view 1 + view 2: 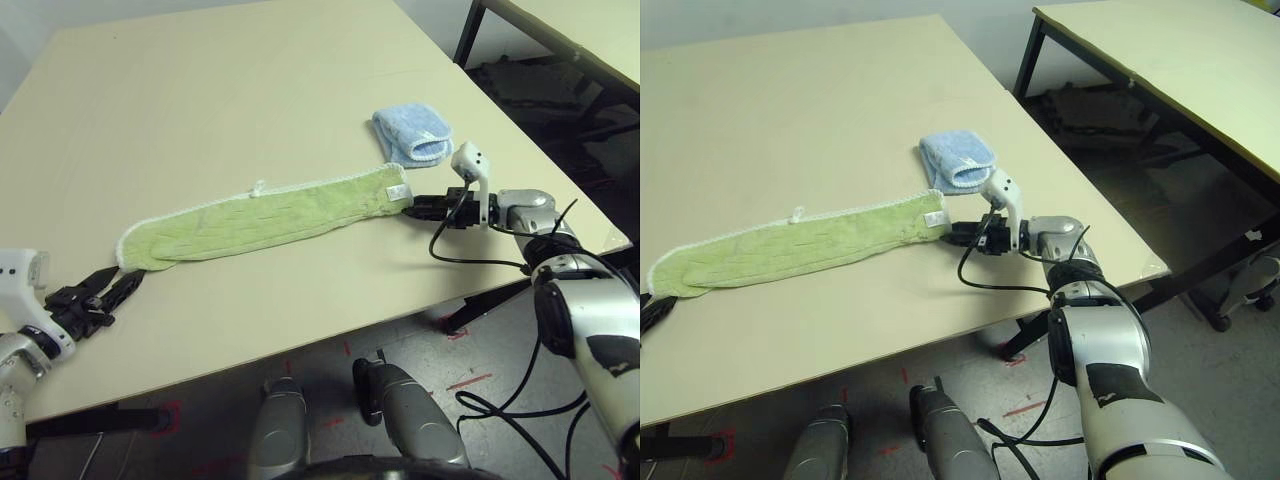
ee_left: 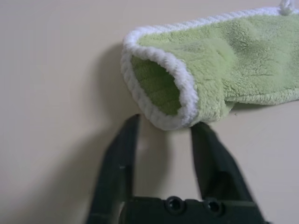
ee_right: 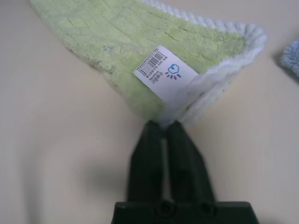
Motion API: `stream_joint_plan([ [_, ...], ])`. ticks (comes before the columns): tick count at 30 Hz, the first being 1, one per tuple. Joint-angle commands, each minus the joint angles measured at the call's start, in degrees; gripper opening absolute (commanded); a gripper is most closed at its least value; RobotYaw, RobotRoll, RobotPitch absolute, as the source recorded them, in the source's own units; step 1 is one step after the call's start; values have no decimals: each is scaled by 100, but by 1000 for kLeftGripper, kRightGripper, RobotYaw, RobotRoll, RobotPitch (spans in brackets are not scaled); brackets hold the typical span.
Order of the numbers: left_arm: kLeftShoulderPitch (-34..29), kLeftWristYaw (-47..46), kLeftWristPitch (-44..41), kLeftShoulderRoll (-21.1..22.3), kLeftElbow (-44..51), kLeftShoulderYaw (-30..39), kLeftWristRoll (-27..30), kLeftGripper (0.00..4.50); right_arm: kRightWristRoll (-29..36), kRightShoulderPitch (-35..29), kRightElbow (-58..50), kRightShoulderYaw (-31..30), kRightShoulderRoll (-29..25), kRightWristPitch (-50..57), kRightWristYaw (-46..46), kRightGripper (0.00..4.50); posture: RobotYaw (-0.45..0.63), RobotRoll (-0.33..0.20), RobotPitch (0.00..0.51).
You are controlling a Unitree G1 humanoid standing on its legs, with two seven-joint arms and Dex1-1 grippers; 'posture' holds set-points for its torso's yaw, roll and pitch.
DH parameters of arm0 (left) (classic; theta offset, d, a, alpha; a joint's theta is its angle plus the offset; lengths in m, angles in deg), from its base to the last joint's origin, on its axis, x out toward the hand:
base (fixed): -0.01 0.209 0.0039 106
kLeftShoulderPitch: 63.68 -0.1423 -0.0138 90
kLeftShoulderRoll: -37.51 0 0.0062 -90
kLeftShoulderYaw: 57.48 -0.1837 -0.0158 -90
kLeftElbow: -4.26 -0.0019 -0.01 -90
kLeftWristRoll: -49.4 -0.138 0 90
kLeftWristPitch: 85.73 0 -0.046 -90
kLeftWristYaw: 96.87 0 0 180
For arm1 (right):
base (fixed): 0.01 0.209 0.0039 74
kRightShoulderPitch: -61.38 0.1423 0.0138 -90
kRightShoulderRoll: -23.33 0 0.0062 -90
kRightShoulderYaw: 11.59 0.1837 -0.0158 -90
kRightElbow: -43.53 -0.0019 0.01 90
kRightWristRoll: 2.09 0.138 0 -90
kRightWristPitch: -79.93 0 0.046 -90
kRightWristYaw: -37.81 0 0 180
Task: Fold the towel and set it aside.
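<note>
At the table's [image 1: 300, 320] near edge, toward its left corner, the left gripper [image 2: 164, 128] sits with its jaws spread, straddling the rolled, white-edged end of the light green towel [image 1: 265, 218]; the fingertips flank that end without yet pinching it. The towel lies as a long, already doubled strip, its long axis running from that near-left end across the table toward the right edge. At the far end of the strip the right gripper [image 3: 162, 125] has its jaws pressed together, nipping the corner just under the white tag [image 3: 165, 73]. Each arm therefore has its own end, so the fold likely turns on bringing one end over to the other. Beyond the right gripper, a folded light blue cloth [image 1: 412, 135] lies near the right edge.
</note>
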Motion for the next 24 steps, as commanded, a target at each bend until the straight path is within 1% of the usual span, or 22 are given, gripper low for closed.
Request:
stream_joint_plan([
  [1,-81,52,32,69,-140,-18,-30,571,-8,-19,-8,-24,11,36,-12,0,-25,0,191],
  [2,-91,67,32,84,-148,-14,-28,177,-13,-11,-5,-25,5,33,-3,0,-25,0,191],
  [3,-106,91,39,105,-158,-9,-31,14,-19,4,3,-25,-5,31,13,0,-25,0,191],
  [14,-297,449,158,540,-515,161,-50,14,-100,152,135,-34,-186,-1,218,0,-32,0,186],
  [24,-483,474,264,567,-562,227,-43,14,-198,139,164,-75,-215,22,171,0,-30,0,180],
])
